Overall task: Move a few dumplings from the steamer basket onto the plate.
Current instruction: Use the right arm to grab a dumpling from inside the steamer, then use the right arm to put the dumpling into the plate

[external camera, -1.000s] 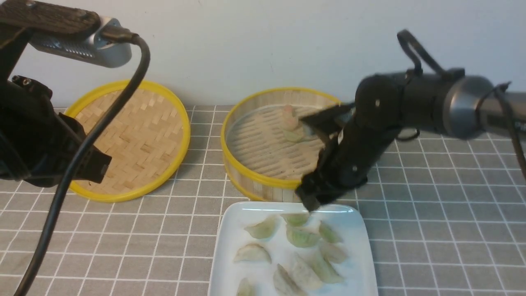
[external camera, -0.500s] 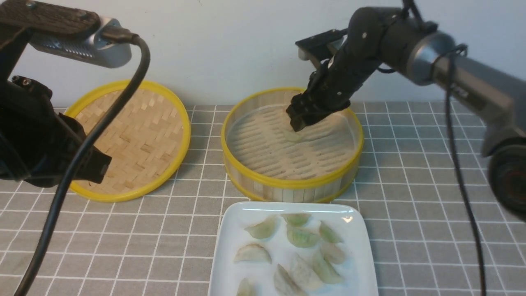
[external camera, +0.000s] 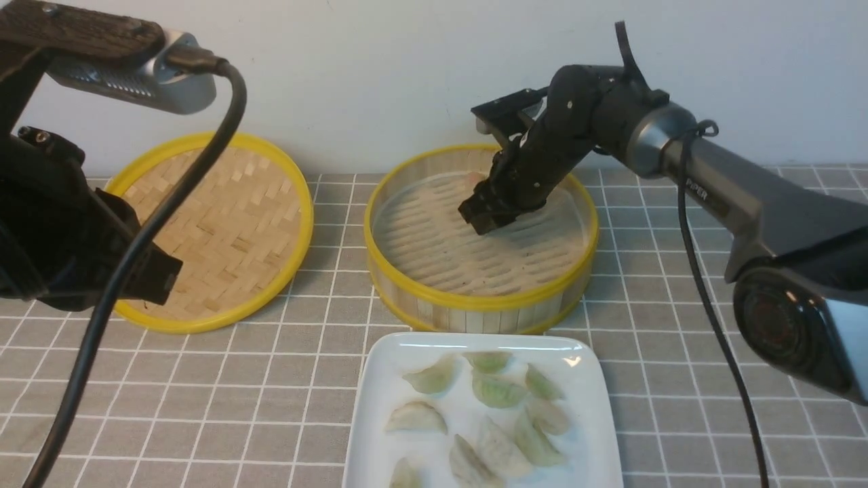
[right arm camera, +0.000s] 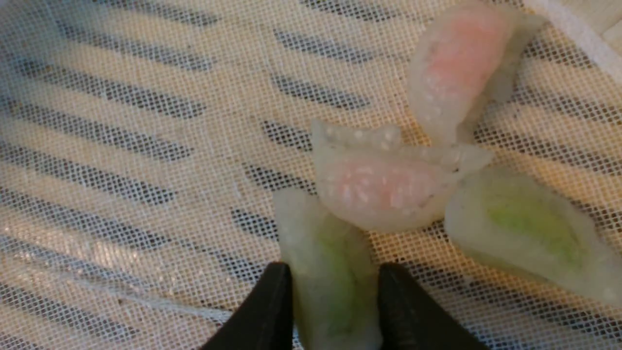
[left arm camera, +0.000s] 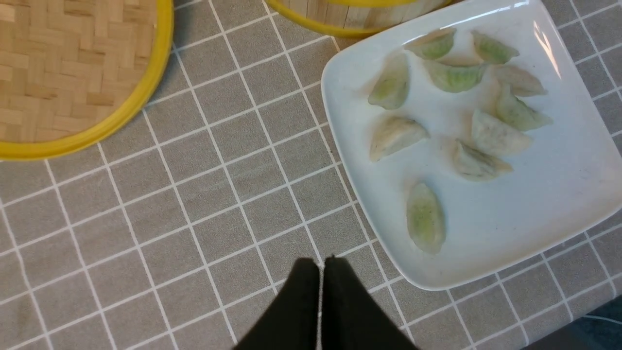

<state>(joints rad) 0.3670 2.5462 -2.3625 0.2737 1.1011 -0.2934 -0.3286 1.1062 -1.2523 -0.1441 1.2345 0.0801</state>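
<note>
The round bamboo steamer basket (external camera: 475, 301) stands behind the white square plate (external camera: 380, 420). My right gripper (external camera: 478, 220) reaches down into the basket. In the right wrist view this gripper (right arm camera: 335, 272) is shut on a pale green dumpling (right arm camera: 325, 243), one finger against each side, and the dumpling still lies on the mesh liner. A second green dumpling (right arm camera: 529, 228) lies beside it. Several dumplings (external camera: 498, 392) rest on the plate (left arm camera: 510, 218). My left gripper (left arm camera: 321, 265) is shut and empty over the cloth beside the plate.
Two pinkish dumplings (right arm camera: 384, 187) (right arm camera: 457, 58) lie close against the green ones in the basket. The flat woven yellow-rimmed lid (external camera: 217, 230) lies at the left. A grey checked tablecloth (external camera: 678, 339) covers the table. The left arm and its cable (external camera: 135, 251) fill the left foreground.
My right gripper has left the plate's far edge, swung up over the steamer and dropped inside it. Its jaws have narrowed around a green dumpling. The left arm has stayed still.
</note>
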